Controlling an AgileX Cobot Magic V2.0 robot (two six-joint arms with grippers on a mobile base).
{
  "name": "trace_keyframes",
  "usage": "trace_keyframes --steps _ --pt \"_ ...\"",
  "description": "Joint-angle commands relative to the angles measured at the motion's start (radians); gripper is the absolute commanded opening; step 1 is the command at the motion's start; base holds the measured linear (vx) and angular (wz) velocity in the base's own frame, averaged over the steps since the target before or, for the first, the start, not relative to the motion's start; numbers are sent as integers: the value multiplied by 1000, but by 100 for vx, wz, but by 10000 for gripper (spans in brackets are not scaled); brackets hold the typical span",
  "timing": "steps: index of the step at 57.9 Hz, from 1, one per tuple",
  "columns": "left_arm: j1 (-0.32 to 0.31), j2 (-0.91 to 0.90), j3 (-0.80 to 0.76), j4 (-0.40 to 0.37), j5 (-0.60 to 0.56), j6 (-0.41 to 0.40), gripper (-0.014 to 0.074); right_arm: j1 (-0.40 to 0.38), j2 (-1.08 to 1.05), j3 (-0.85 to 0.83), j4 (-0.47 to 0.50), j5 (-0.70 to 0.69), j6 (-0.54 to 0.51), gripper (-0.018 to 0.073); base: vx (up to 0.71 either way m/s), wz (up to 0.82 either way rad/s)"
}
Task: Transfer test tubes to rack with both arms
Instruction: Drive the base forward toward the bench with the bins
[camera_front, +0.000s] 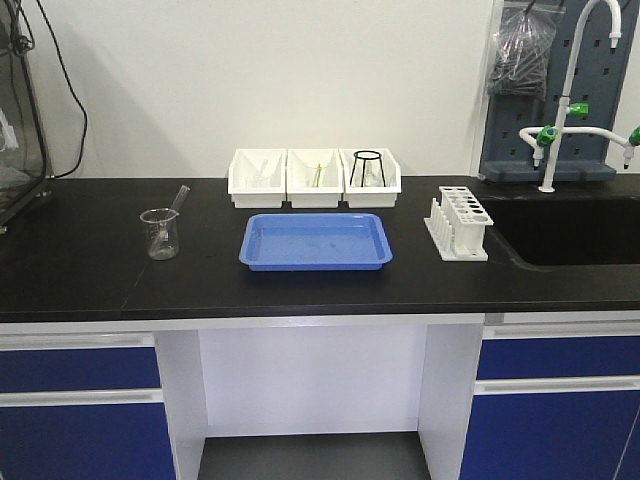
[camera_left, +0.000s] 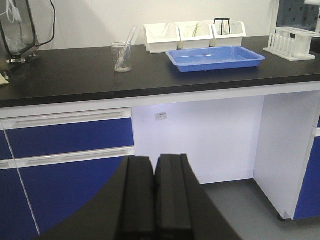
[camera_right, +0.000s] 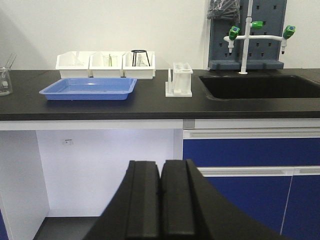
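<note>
A slender clear test tube (camera_front: 180, 197) leans in a glass beaker (camera_front: 160, 233) at the left of the black bench; the same test tube (camera_left: 129, 42) also shows in the left wrist view. The white rack (camera_front: 459, 222) stands at the right, beside the sink; the rack (camera_right: 180, 80) is upright in the right wrist view. My left gripper (camera_left: 155, 165) is shut with nothing in it, low in front of the blue drawers. My right gripper (camera_right: 161, 167) is shut and empty too, below bench height. Neither arm shows in the front view.
A blue tray (camera_front: 316, 241) lies mid-bench, with three white open-front bins (camera_front: 315, 177) behind it holding small items and a black wire stand (camera_front: 368, 167). A sunken sink (camera_front: 580, 232) and white faucet (camera_front: 572, 90) are at the right. A knee gap opens under the bench.
</note>
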Motion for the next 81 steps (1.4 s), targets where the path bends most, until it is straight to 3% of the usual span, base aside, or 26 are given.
trace_keyframes --steps 1,81 --pt "0 -13 26 -3 -81 -1 -17 -2 -8 11 -3 -77 -6 -8 0 0" --pt "0 -13 26 -3 -81 -1 -17 -2 -8 11 -3 -77 -6 -8 5 0"
